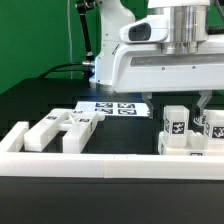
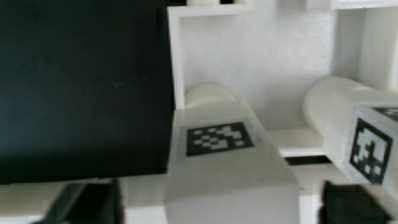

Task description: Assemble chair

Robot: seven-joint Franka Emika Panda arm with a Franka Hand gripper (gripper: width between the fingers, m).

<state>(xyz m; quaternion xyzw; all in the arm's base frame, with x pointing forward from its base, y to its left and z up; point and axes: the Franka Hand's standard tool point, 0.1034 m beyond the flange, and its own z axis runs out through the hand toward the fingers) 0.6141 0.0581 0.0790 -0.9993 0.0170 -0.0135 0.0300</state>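
Chair parts (image 1: 52, 130) — smooth white plastic, matt black table (image 1: 40, 100)

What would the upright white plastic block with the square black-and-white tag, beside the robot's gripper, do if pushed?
The white plastic block looks hard and thick, so it probably stays stiff. It stands upright, taller than wide, so a push near its top might tip it.
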